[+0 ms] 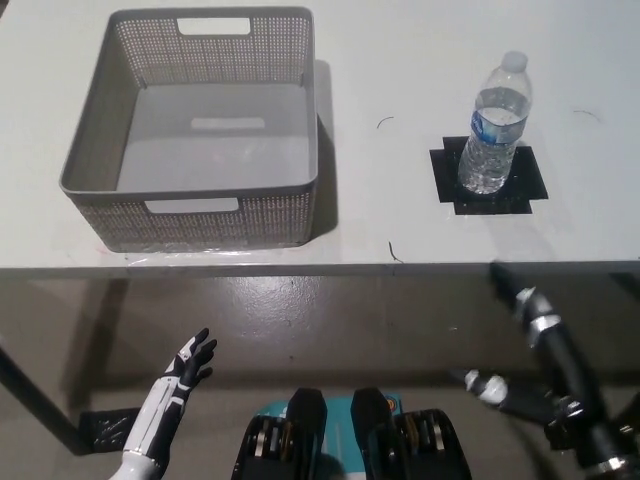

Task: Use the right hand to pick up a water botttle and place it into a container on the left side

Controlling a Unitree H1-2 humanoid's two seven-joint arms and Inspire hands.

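Where the white table (400, 60) ends: clear ribbed plastic water bottle (494, 124), upright on black tape square (489, 175), right; grey perforated rectangular basket (190, 215), left. Below the edge, black right hand (530, 345) and white left hand (190, 360), fingers spread, holding nothing.

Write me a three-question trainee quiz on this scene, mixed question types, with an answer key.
1. True or false: the water bottle lies on its side inside the grey basket.
2. What does the bottle stand on? A) black tape square B) the floor C) a plate
3. Fill in: both the white left hand and the black right hand are below the edge of the ____.

Key:
1. False: it stands upright, outside the basket, which holds nothing.
2. A
3. white table; neither hand holds anything, fingers apart.
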